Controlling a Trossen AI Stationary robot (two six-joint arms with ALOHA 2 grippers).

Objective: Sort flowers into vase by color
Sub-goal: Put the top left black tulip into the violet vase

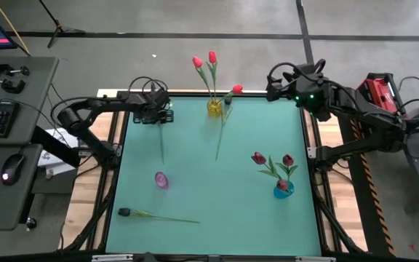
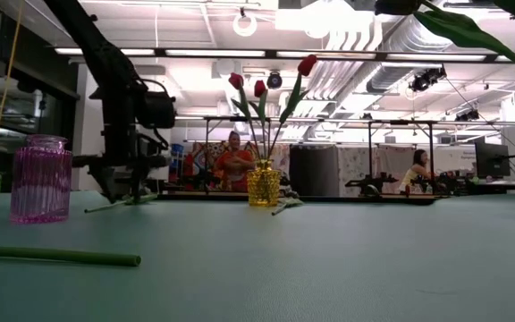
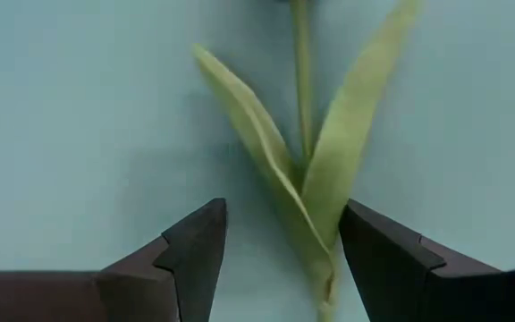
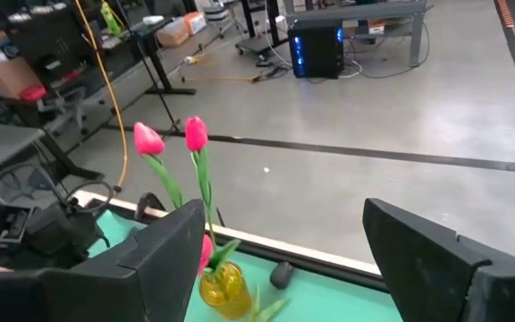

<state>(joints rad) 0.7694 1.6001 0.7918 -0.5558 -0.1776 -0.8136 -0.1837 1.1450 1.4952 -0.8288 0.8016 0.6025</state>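
High view: left gripper [image 1: 158,116], fingers apart, straddles a stem [image 1: 161,142] on the mat, likely to pick it. Yellow vase [image 1: 214,108] holds red tulips [image 1: 204,60]; blue vase [image 1: 283,188] holds crimson ones. Right gripper [image 1: 276,89] waits open at the far corner.

two dark jointed arms, black cables, wedge-shaped dark fingers [image 3: 195,255], green indicator light

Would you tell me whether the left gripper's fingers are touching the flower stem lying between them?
Cannot tell: in the left wrist view the stem and leaves run close beside one finger.
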